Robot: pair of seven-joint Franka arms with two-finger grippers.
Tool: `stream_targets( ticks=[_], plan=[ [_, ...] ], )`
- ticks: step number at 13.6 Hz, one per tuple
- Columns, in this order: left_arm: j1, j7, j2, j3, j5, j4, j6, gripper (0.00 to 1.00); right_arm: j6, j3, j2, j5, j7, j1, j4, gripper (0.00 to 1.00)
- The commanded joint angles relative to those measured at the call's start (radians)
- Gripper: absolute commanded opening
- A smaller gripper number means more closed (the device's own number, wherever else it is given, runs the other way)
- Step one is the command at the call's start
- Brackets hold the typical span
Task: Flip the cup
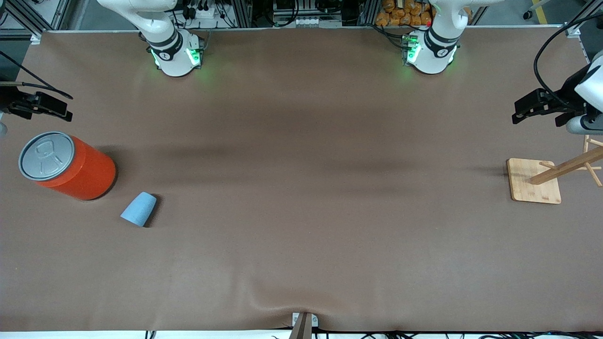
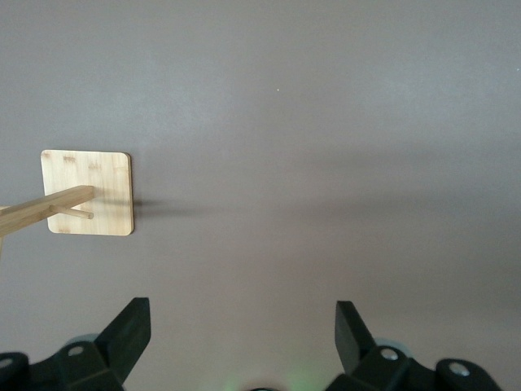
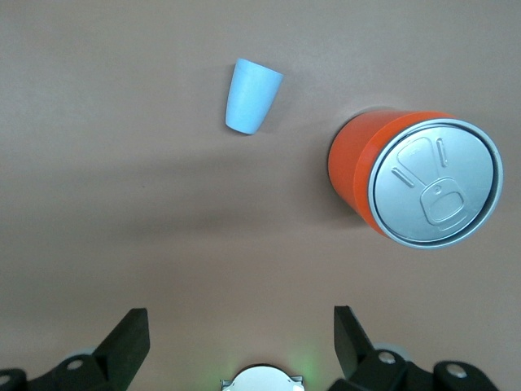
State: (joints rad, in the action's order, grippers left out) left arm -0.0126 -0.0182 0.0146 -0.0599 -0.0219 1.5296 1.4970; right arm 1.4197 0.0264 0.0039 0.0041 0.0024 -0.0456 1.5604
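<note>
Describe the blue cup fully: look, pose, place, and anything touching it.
The cup is a small light-blue tapered tumbler with no handle, plain and matte, plastic by its look. No opening shows in either view that catches it: it seems to lie on its side. It rests on the brown table cover toward the right arm's end, beside the orange can and nearer to the front camera than it, with a gap between them. Nothing but the cover touches it; no gripper is near it.

orange can (image 1: 70,165) just beside cup (image 1: 139,209), bare table (image 1: 311,197) around
</note>
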Motion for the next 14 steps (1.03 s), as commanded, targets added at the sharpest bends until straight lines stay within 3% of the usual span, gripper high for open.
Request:
stream_targets(
  ticks=[1,6,14],
  plan=[
    [0.003,0.015,0.008,-0.001,-0.007,-0.023,-0.009,1.0,0.014,-0.003,-0.007,-0.006,0.011,-0.007,0.026,1.0],
    [0.002,0.014,0.01,-0.001,-0.004,-0.022,-0.011,1.0,0.171,-0.006,0.01,-0.004,0.08,0.01,0.139,1.0],
    [0.005,0.009,0.01,-0.001,-0.003,-0.023,-0.009,1.0,0.31,-0.006,0.217,0.016,0.151,0.032,0.145,1.0]
  ],
)
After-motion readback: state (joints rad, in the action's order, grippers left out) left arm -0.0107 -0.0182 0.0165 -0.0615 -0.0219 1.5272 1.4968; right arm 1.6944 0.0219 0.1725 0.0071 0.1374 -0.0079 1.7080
